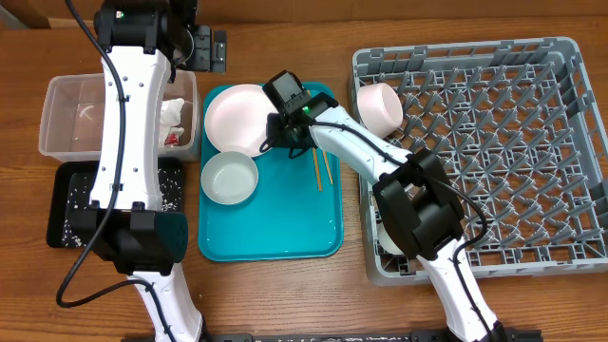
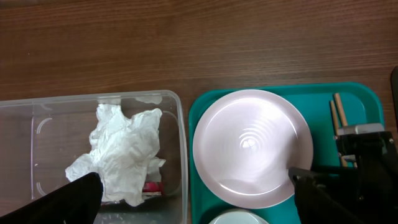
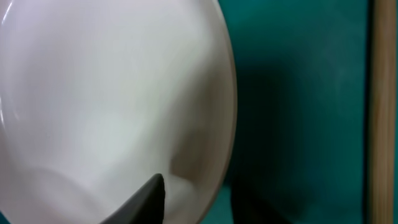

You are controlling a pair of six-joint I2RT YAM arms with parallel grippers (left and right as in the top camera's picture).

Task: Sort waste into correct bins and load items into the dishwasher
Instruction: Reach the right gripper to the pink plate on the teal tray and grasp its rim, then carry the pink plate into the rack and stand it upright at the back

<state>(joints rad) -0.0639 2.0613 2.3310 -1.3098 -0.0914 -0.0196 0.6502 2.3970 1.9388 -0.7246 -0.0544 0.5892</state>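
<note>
The round white plate (image 1: pixel 237 116) (image 2: pixel 252 146) (image 3: pixel 106 93) lies at the back of the teal tray (image 1: pixel 275 228). My right gripper (image 1: pixel 275 133) (image 3: pixel 199 186) is closing and straddles the plate's right rim, one finger over the plate and the other outside it. Close beside it lie the chopsticks (image 1: pixel 323 169) (image 2: pixel 339 112). A white bowl (image 1: pixel 229 178) sits in front of the plate. The napkin (image 2: pixel 124 149) and red wrapper (image 2: pixel 152 186) lie in the clear tub (image 1: pixel 66 119). My left gripper (image 2: pixel 199 205) hangs wide open and empty above the tub's right wall.
The black tray (image 1: pixel 66 204), speckled with rice grains, lies in front of the tub. The grey dish rack (image 1: pixel 513 142) fills the right side, with a white bowl (image 1: pixel 378 106) on its side at its back left. My right arm stretches from the rack's front to the teal tray.
</note>
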